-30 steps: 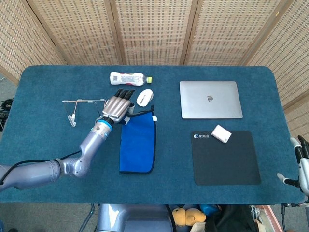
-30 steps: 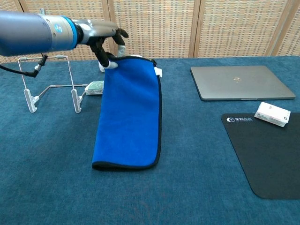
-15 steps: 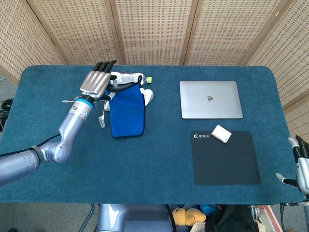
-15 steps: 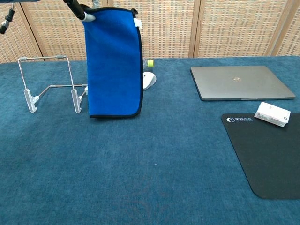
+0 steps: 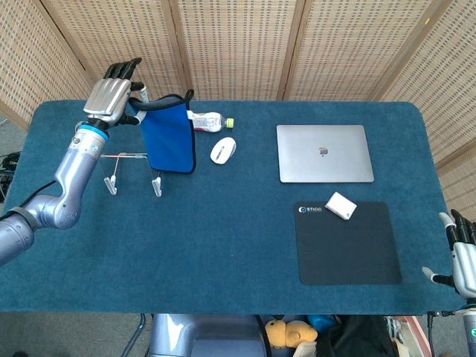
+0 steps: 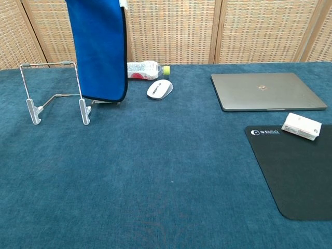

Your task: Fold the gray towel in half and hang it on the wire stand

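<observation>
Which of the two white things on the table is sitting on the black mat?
The small white box, lying across the upper edge of the black mat below the laptop. The white mouse rests on the bare blue table beside the bottle.

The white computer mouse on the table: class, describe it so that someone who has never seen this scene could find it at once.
Start at the closed silver laptop on the blue table and look to its left. Between it and the hanging blue towel lies the mouse, just in front of a lying plastic bottle. It is the only small, smooth white oval there.
</observation>
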Controlling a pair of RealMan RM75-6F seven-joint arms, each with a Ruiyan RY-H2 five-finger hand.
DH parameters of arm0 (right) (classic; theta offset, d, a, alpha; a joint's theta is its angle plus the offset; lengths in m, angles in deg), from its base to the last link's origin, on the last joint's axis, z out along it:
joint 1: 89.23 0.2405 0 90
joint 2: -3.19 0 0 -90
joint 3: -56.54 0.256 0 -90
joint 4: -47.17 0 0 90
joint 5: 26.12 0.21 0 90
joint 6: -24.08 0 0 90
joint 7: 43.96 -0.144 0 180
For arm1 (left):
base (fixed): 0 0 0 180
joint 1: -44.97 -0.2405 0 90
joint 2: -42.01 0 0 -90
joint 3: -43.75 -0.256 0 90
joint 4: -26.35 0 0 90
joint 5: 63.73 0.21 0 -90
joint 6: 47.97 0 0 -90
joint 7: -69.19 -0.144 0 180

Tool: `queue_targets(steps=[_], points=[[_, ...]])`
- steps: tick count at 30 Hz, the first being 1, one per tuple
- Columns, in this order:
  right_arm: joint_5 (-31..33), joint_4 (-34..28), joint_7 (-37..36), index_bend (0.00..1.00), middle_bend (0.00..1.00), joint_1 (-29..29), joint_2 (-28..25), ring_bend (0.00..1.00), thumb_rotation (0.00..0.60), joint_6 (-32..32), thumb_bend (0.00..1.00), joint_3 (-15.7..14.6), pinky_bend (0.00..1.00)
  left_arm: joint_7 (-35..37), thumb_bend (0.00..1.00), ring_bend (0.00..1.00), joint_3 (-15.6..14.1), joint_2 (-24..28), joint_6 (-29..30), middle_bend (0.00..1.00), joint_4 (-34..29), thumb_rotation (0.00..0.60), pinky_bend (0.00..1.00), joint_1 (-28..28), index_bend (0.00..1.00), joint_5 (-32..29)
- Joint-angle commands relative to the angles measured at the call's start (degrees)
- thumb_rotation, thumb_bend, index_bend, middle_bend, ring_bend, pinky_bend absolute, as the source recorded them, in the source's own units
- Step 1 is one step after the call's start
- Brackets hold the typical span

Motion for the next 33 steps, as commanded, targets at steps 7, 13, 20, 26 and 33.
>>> queue_targets(steps=[7,13,20,26,33], points=[[-0.7,-0.3,-0.5,0.0,0.0,-0.2,-0.3,0.0,0.6,-0.5,0.0,-0.2,0.0,4.3,0.71,0.0,-0.2,5.4,-0.1,0.0,-2.2,0.6,0.0,-4.1,0.79,3.0],[-1.6,-0.6,-1.1,0.0,0.0,-0.5,-0.6,0.0,0.6,-1.1,0.0,-0.3,0.0,6.0,0.71,0.0,-0.6,7.8,-0.2,0.0,-4.0,0.6,0.0,-6.1,0.79,3.3],[-3.2,-1.2,-1.6,0.0,0.0,-0.8,-0.9,0.0,0.6,-1.8,0.0,-0.8,0.0,9.1,0.71,0.0,-0.5,11.0,0.3,0.0,-8.4,0.6,0.0,-9.3,0.79,2.7],[-4.0,-1.4,-2.1,0.0,0.0,-1.0,-1.2,0.0,0.6,-2.2,0.0,-0.9,0.0,8.5,0.71,0.0,-1.0,13.8,1.7,0.0,-12.0,0.6,0.0,-11.4,0.8,1.4],[-4.6,-1.6,-2.9,0.0,0.0,-1.2,-1.5,0.0,0.6,-2.3,0.0,-1.1,0.0,8.5,0.71,0.0,-1.2,16.8,2.5,0.0,-17.2,0.6,0.0,-13.3,0.8,0.5]])
